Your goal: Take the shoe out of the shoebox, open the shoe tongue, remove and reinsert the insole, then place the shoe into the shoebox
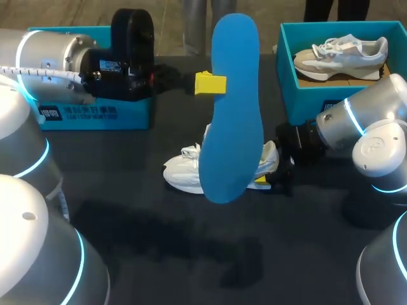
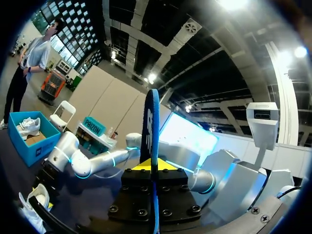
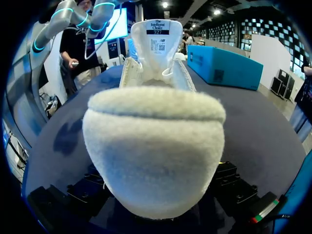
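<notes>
Left fingers (image 1: 210,84) clamp blue insole (image 1: 232,108), long axis upright, over white shoe (image 1: 187,173) at bench (image 1: 159,254) middle; right fingers (image 1: 261,181) pinch its heel, toe toward left edge; insole likely needs tipping flat.

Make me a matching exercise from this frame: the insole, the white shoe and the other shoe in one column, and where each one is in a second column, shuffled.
Things
1. blue insole
2. white shoe
3. grey and white shoe

Places
A. inside the blue box on the right
B. held upright in the air by the left gripper
C. lying on the table, heel by the right gripper

Pairs: 1-B, 2-C, 3-A
</notes>
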Action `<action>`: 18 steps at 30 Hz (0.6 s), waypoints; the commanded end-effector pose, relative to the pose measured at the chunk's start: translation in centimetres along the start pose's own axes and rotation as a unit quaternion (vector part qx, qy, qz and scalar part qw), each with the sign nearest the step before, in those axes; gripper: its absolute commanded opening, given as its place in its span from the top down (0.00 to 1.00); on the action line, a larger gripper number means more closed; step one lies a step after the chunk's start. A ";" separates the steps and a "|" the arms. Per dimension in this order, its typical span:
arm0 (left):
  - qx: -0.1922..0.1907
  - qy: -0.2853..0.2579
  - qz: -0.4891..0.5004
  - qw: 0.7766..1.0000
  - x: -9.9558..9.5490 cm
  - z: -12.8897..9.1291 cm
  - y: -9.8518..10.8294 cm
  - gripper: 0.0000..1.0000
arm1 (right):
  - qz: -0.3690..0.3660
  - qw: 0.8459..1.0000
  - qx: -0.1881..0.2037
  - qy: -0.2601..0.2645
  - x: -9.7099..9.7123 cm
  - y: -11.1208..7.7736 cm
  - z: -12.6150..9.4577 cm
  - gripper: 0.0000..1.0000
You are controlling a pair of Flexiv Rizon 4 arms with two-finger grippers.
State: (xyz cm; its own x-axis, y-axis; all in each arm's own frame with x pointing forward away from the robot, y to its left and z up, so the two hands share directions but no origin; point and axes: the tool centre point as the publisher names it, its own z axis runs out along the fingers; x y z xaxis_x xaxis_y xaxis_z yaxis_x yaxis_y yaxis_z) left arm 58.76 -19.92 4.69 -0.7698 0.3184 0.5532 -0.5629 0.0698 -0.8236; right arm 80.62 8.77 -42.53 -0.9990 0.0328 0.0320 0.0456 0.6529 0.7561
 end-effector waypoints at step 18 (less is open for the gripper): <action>0.021 -0.010 -0.087 0.996 -0.5 -0.2 0.6 1.00 | 0.000 1.000 0.001 0.000 0.0 0.0 0.1 1.00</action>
State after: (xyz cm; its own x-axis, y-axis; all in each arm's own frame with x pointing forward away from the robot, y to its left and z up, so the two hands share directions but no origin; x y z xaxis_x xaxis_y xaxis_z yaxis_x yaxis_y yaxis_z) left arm 58.87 -19.82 3.96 -0.6652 0.2860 0.6898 -0.7007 0.0802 -0.7089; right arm 80.62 8.77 -42.53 -0.9989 0.0328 0.0320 0.0457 0.6530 0.7560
